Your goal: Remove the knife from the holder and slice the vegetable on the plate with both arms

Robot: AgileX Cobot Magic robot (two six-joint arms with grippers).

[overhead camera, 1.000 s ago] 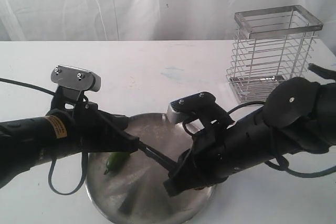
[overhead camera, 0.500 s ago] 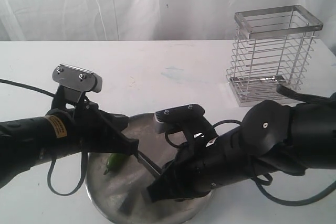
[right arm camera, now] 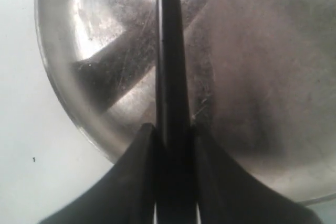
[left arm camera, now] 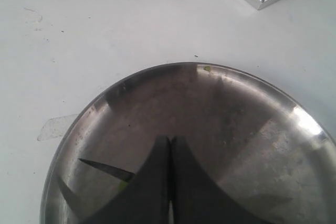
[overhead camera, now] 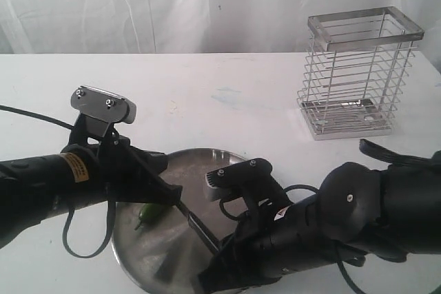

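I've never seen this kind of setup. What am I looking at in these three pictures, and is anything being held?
It is a robot with two black arms, left and right, each ending in a two-finger gripper. The wide picture comes from a camera off the arms; the other two sit on the wrists, looking along each gripper. On the white table stand a wire holder and a steel plate with a small green vegetable on it. The right gripper clamps a dark knife, pointing over the plate. The left gripper, shut and empty, sits close beside the vegetable.

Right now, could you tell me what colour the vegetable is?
The vegetable is green; exterior view.
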